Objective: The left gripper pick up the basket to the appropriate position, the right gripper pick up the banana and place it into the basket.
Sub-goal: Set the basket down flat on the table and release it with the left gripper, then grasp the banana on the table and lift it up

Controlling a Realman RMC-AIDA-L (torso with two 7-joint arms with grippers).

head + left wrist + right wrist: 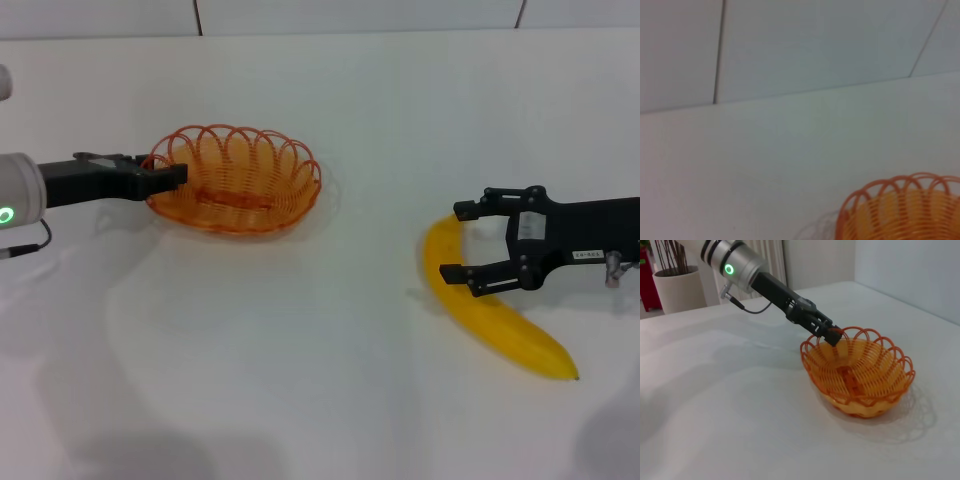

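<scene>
The basket point(236, 180) is being released at its scalloped rim by the left gripper point(168, 178), whose fingers are opening at the wire loops at the end nearest the desk's point(320, 400) left edge. It is sitting toward the far left of the desk, well apart from the banana point(490, 305), which is lying near the right edge. Being open looped wire, the basket is judged light and springy, so a rim pinch is probably enough, though it may tilt when raised. The right gripper point(462, 242) is being held with its fingers spread around the banana's upper end, not yet closed. The banana is judged smooth, fairly firm yet bruisable; a moderate squeeze nearer its middle would likely be balancing it better.
</scene>
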